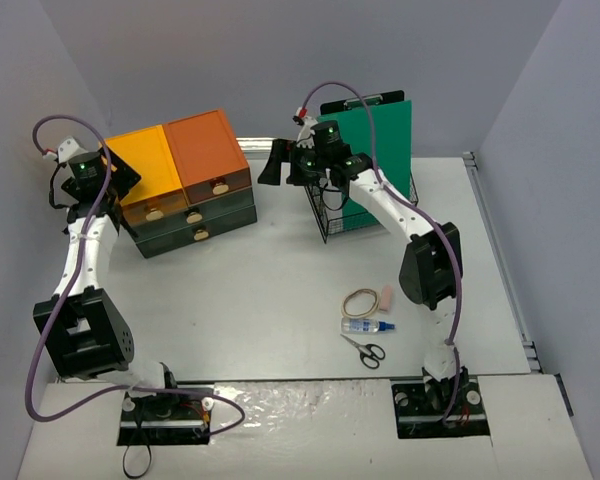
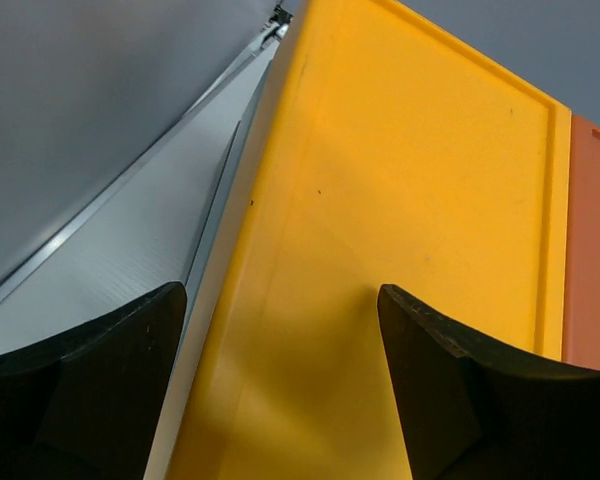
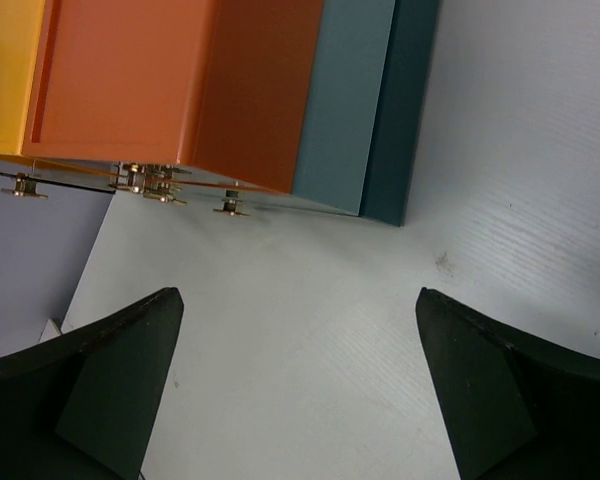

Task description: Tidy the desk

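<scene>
The desk (image 1: 270,300) fills the middle of the top view, pale and flat, and carries everything else we see. At its far left stands a drawer unit (image 1: 195,215), with a yellow top (image 2: 400,200) and an orange top (image 1: 205,145) side by side over dark drawers.

Our left pincer (image 2: 280,400) sits over the left edge of the yellow top. Its jaws are spread wide with nothing pinched: one is over the yellow surface, the other over the strip of desk beside the unit. We cannot tell whether it touches the lid.

Our right pincer (image 3: 300,400) is also spread as far as it goes and is empty. It is over bare desk just right of the drawer unit, facing its orange and teal side.

Close behind it is a wire basket (image 1: 325,215) with a green board (image 1: 380,140) upright at it; we cannot tell whether the board is inside or behind.

On the near right part of the desk lie a rubber band (image 1: 359,303), a pink eraser (image 1: 386,296), a small bottle (image 1: 365,326) and scissors (image 1: 363,349), close together.
</scene>
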Controlling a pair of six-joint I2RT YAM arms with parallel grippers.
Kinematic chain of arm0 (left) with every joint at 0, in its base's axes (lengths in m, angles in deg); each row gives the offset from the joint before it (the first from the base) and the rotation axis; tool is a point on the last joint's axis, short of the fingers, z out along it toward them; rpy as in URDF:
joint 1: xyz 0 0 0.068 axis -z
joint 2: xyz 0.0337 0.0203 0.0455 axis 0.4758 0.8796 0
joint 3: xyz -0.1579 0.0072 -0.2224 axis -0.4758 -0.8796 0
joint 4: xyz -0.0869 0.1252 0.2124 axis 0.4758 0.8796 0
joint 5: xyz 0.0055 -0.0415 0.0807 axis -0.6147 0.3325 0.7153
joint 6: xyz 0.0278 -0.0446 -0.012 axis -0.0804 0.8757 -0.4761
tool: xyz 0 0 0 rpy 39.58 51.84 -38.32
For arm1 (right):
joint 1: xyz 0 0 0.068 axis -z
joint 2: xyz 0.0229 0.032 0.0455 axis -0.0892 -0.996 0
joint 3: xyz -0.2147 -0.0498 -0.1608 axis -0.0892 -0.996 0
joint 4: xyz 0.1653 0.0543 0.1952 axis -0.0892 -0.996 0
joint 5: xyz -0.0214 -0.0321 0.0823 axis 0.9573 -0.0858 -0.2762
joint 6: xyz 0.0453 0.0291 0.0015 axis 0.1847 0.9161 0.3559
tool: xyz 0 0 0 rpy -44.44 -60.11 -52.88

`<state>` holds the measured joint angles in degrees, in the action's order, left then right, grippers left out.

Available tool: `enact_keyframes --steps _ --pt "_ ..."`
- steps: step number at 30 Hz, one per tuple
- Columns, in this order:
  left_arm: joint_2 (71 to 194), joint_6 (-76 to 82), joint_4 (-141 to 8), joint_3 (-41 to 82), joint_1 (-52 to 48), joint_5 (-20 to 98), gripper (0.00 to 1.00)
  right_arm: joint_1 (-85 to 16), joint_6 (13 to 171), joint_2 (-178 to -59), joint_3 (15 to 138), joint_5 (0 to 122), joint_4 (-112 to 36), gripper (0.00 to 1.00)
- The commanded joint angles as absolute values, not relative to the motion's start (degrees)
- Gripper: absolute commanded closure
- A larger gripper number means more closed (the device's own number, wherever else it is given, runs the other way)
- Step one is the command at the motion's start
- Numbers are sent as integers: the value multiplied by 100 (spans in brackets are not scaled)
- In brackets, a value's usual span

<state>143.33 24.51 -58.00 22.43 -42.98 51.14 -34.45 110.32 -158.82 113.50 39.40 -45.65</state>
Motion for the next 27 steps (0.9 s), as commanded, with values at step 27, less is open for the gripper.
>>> enact_keyframes --steps 27 --pt "14458 2851 -6535 2279 -4573 4019 27 -3612 12736 -17009 12879 2946 -1260 0"
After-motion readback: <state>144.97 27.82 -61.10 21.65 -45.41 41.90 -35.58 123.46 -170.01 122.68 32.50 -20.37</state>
